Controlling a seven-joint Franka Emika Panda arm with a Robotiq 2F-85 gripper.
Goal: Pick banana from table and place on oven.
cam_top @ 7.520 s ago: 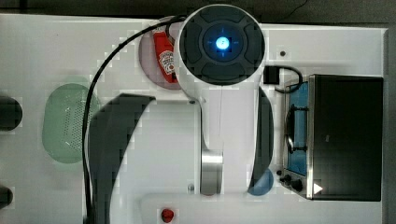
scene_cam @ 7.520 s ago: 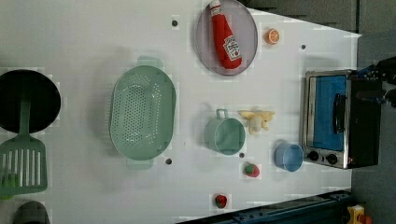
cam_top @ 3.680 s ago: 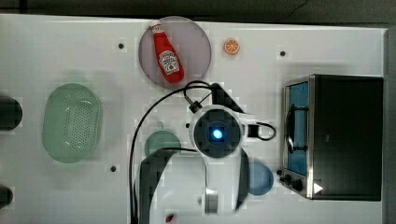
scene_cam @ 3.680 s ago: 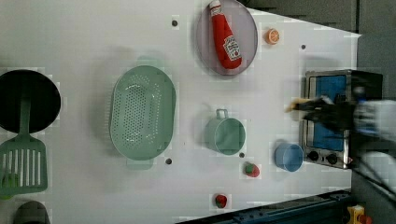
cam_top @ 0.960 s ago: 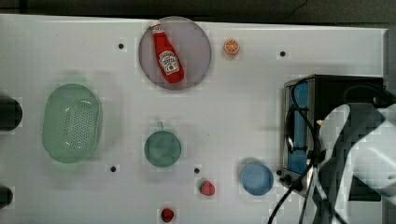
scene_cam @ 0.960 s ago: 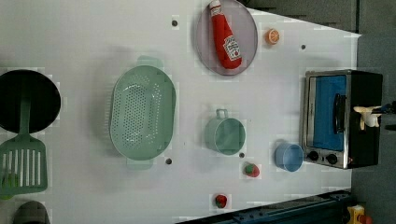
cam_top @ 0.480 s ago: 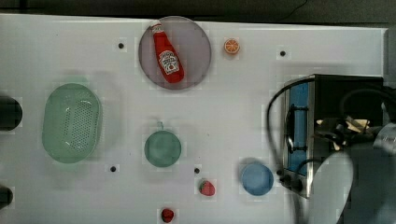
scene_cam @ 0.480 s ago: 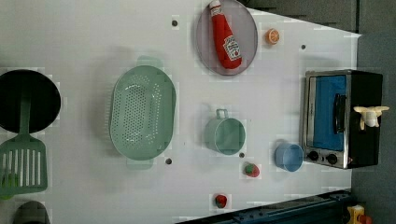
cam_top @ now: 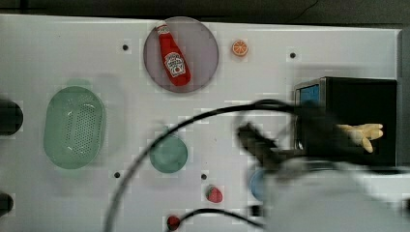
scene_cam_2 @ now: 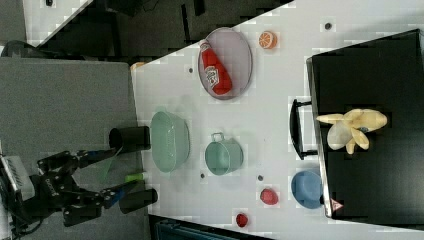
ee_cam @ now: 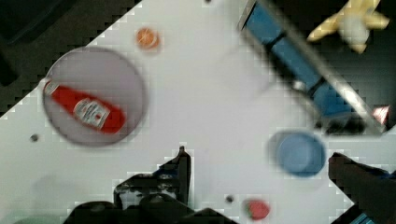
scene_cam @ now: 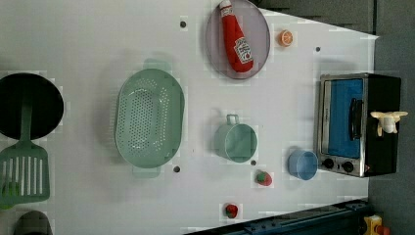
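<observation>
Nearest, in wrist view: gripper (ee_cam: 261, 182), jaws spread wide, nothing between; one dark finger (ee_cam: 180, 170) and its opposite poised above the table (ee_cam: 210, 107), clear of all items.
Just beyond: sm. red strawberry toy (ee_cam: 256, 209) and blue bowl (ee_cam: 297, 153), both on tabletop, bowl near oven front.
Mid: grey plate (ee_cam: 95, 95) w/ red ketchup bottle (ee_cam: 86, 108) lying on it; orange slice (ee_cam: 147, 38) beside plate, apart from it.
Far: oven (ee_cam: 303, 79), bluish glass door; banana (ee_cam: 357, 23) on its black top, peel flaps splayed.

Top view: arm blurred, white, at lower right, black cable looping over table (cam_top: 72, 58). Banana (cam_top: 361, 134) on oven (cam_top: 360, 96) top, toward the top view's right edge, clear of arm. Green colander (cam_top: 74, 126) at the top view's left; teal cup (cam_top: 168, 153) mid-table.

Left view: banana (scene_cam: 388, 120) atop oven (scene_cam: 359, 125), at rear edge away from door. Blue bowl (scene_cam: 302, 164) just beside oven front corner. Green spatula (scene_cam: 23, 171) and black pan (scene_cam: 29, 105) at the left view's left.

Right view: banana (scene_cam_2: 352, 128) lying on oven (scene_cam_2: 375, 90) roof, behind door handle (scene_cam_2: 296, 129); whitish flesh end toward handle. Not on table (scene_cam_2: 280, 75).
</observation>
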